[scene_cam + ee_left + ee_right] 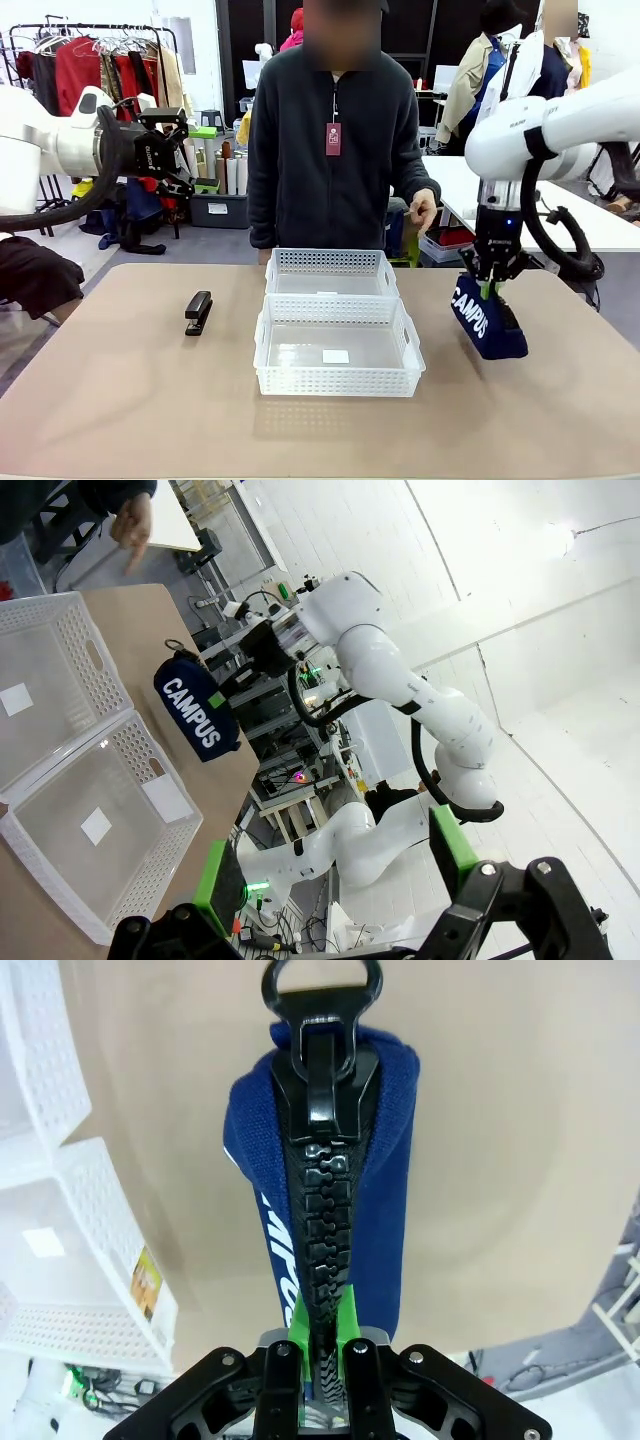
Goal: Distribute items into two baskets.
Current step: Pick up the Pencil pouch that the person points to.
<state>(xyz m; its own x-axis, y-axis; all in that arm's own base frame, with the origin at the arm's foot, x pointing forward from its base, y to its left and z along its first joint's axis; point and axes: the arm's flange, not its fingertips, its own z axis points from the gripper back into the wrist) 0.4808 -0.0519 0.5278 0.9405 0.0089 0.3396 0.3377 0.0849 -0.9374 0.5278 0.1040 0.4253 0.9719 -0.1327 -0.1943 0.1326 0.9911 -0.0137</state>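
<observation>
My right gripper [488, 290] is shut on the top zip edge of the navy "CAMPUS" pouch [486, 318], which is held up off the table to the right of the baskets. In the right wrist view the green pads [298, 1325] pinch the pouch's [320, 1230] black zipper. A black stapler [198, 312] lies on the table left of the baskets. Two white lattice baskets sit mid-table, the near basket [338, 382] in front of the far basket [330, 262]. My left gripper [172, 152] hangs open high at the left, its fingers [218, 875] spread with nothing between them.
A person in a dark fleece stands at the far edge behind the baskets, one hand [423, 212] held low at their side. Bare tabletop [120, 400] lies in front and to the left. Clothes racks and other tables stand behind.
</observation>
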